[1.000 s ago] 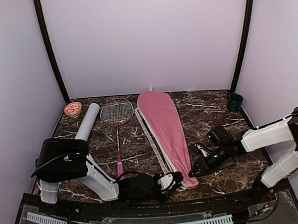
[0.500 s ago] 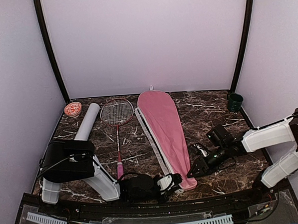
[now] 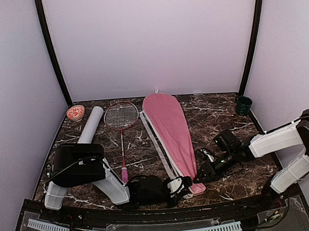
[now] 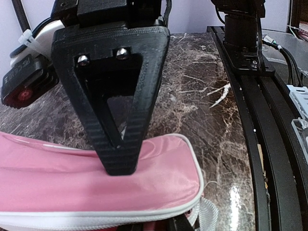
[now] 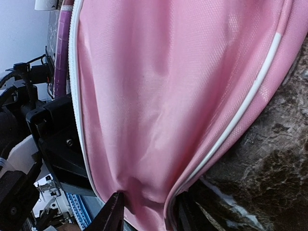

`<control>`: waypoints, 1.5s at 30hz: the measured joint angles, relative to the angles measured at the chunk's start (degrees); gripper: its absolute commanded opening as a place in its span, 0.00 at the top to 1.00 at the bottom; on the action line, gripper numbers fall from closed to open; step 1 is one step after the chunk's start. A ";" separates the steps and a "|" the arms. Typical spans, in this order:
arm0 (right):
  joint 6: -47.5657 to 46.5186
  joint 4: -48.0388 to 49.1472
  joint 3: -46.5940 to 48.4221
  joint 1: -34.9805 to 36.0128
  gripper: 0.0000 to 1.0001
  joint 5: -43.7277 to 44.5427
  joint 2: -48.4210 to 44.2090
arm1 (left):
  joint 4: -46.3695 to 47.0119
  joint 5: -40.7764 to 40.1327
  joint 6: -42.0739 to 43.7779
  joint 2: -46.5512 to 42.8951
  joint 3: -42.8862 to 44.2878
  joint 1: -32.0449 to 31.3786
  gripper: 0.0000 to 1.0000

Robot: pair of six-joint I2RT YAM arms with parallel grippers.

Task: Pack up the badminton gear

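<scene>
Far left corner: small red-patterned round bowl, open side up, nothing seen in it. Just right of it, the white cardboard tube lies flat on the dark marble table, running from far to near-left; its near end is hidden behind the left arm and its contents cannot be seen. Next right, apart from the tube, one red-framed racket lies flat with its head far and its pink handle near. Left gripper reaches in low from the left at the near edge. Its upper finger presses on top of the near end of the pink cover, a dark lower tip shows under the hem, and the jaws are clenched on that end. The cover lies flat mid-table, rounded head far and narrow end near, with the white zip strip along its left side. What is inside cannot be told; a magenta strip shows beside the zip in the right wrist view, in or out unclear. Right gripper is at the cover's near right edge; its fingertips stand apart with a fold of pink fabric and white piping between them. Whether they pinch it cannot be told. Far right: dark green cup, upright, interior not visible.
</scene>
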 measured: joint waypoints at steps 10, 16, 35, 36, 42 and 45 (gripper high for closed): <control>-0.22 -3.43 0.55 -0.02 0.47 0.70 -1.97 | -3.28 -0.61 -1.75 -4.31 -3.67 1.05 0.58; -1.33 -10.58 5.20 -1.84 0.45 6.60 -5.81 | -14.53 -6.43 -5.16 -14.88 -7.43 -1.22 0.49; -10.54 -24.61 41.16 7.76 0.53 34.51 10.45 | -63.17 -11.72 -42.71 -46.75 -6.12 19.89 0.38; -11.13 -25.22 44.15 8.79 0.54 36.68 13.05 | -65.40 -11.85 -44.26 -47.87 -6.12 20.90 0.38; -13.66 -27.58 56.98 13.99 0.57 46.88 25.49 | -70.18 -12.72 -49.83 -51.95 -6.49 25.88 0.38; -14.40 -30.34 62.42 15.61 0.58 50.93 30.64 | -71.12 -12.90 -51.39 -52.09 -6.75 26.23 0.38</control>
